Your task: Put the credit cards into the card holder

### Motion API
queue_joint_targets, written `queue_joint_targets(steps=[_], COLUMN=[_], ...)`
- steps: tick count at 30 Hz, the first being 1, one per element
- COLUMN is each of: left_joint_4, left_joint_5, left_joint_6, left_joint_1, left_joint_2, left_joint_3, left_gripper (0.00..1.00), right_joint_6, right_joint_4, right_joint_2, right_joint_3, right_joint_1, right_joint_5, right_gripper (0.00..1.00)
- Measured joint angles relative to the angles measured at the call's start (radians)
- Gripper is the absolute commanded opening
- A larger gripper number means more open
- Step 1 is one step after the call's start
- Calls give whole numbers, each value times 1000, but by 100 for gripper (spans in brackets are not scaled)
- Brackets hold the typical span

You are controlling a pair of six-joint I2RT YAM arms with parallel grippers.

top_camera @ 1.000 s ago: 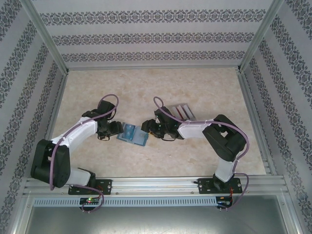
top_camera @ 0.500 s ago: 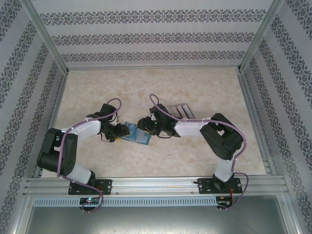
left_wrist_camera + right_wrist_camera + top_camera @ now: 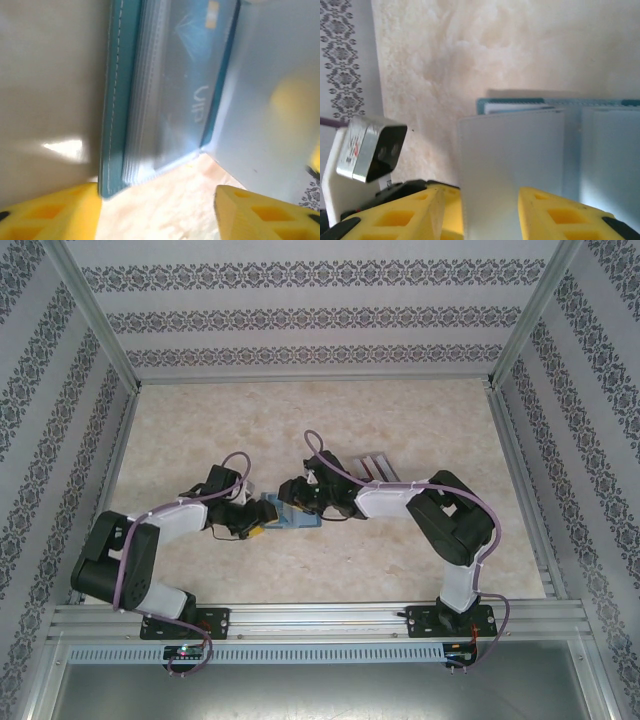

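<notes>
Left wrist: teal card holder [image 3: 112,100], frosted sleeves [image 3: 145,100]; left gripper [image 3: 157,200], right gripper [image 3: 480,200] part-open, a sleeve between the right one's fingers

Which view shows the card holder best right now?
Left wrist: the card holder is close up, showing its teal cover edge, stacked clear sleeves and a blue card inside. Right wrist shows one sleeve at the right hand, teal edge behind. Top external shows it small, far off.
</notes>
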Motion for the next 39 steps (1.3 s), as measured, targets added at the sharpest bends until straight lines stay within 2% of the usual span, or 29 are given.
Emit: queue_joint_targets(steps=[3,10,15,18,21,26,32,39], left_joint_4=[-51,-170,-231,-233,-233,-232,-240,-278], left_joint_5=[-19,-76,-92,-85,-76,-76,-143,-274], left_joint_6=[-21,-39,-5,14,30,55,76,125], left_joint_1=[69,239,252,251,237,142,68,-31], left_joint_2=[-78,-111,-84,-48,6,67,83,148], left_joint_3=[3,4,39,62,82,135,210,337], left_gripper=[70,72,75,76,79,83,89,95], right_joint_6=[0,0,-3,-20,-63,-233,-520,-774], right_joint_4=[0,-13,-21,-40,-84,-240,-551,-832], right_joint_2=[18,112,135,118,43,-187,-388,-377], right_joint_3=[33,113,135,134,117,106,133,134], right_joint_1=[0,38,67,47,-7,-120,-175,-204], right_joint_5=[-4,-15,-34,-44,-50,-9,221,473], right_gripper=[45,46,49,50,51,54,61,67])
